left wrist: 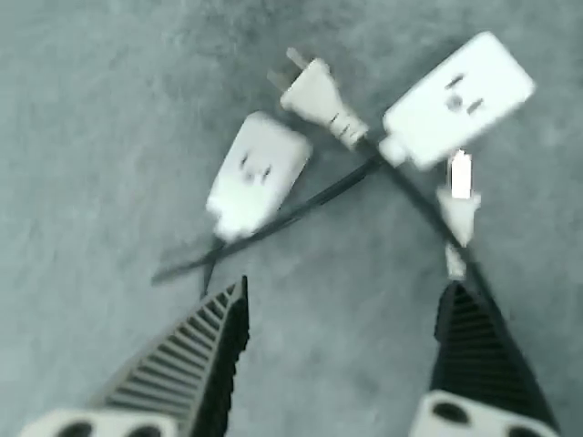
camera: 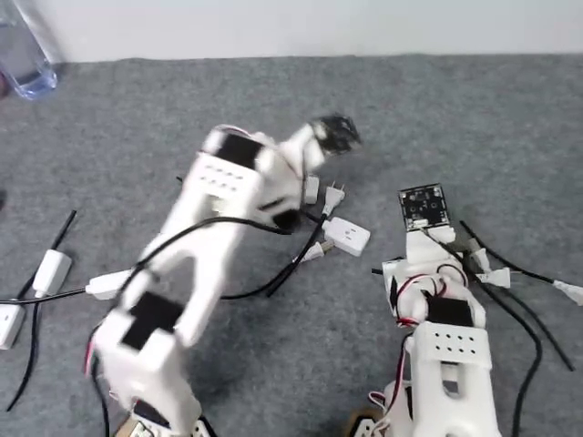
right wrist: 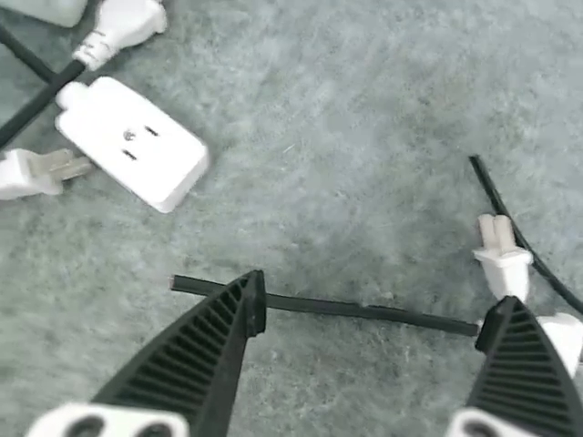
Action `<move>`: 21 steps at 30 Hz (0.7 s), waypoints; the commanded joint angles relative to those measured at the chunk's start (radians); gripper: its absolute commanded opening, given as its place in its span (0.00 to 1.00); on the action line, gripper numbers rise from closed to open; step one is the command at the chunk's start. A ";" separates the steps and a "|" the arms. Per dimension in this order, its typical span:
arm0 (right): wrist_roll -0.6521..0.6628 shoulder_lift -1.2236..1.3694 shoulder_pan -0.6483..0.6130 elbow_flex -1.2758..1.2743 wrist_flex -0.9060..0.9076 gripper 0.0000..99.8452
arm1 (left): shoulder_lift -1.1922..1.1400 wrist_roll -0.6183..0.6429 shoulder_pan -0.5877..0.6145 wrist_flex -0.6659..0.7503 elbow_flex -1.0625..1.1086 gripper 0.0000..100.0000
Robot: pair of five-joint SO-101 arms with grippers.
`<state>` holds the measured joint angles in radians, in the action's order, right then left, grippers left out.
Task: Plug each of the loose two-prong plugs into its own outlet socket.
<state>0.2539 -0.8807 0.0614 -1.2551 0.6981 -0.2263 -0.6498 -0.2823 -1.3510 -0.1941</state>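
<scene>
My left gripper [left wrist: 346, 289] is open above the grey mat, nothing between its fingers. Just beyond it lie two white outlet sockets, a near one [left wrist: 258, 173] and a far one [left wrist: 458, 98]. One two-prong plug [left wrist: 319, 91] lies between them, and a second plug [left wrist: 460, 196] lies beside the far socket, black cords crossing under them. My right gripper [right wrist: 378, 291] is also open and empty, over a black cord [right wrist: 328, 307]. A socket [right wrist: 132, 141] with a plug [right wrist: 36, 168] beside it lies ahead, and another plug [right wrist: 501, 259] sits by one finger. In the high view, socket [camera: 347, 234] and plug [camera: 333, 196] lie mid-table.
At the mat's left edge lie more sockets and cords. More plugs [camera: 496, 276] and cords trail to the right of the right arm [camera: 446, 337]. A clear bottle [camera: 23, 55] stands at the far left corner.
</scene>
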 commanded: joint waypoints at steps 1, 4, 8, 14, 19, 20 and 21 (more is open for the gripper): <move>0.009 0.001 -0.010 0.003 -0.016 0.36 | 0.221 -0.028 0.143 -0.009 -0.038 0.31; 0.009 0.001 -0.010 0.002 -0.016 0.36 | 0.290 -0.107 0.304 0.083 -0.027 0.31; 0.009 0.001 -0.013 0.002 -0.018 0.36 | 0.258 -0.141 0.466 0.278 0.045 0.31; 0.009 0.001 -0.015 0.000 -0.019 0.36 | 0.087 -0.161 0.511 0.482 0.099 0.31; 0.009 0.001 -0.015 -0.002 -0.030 0.36 | -0.112 -0.184 0.486 0.549 0.004 0.31; 0.009 0.001 -0.015 -0.006 -0.041 0.36 | -0.153 -0.184 0.480 0.549 -0.028 0.31; 0.009 0.001 -0.015 -0.015 -0.054 0.36 | -0.192 -0.184 0.474 0.548 -0.059 0.31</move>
<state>0.2539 -0.8823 0.0522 -1.2643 0.6843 -0.3491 -0.8232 0.2117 -0.8324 -0.1527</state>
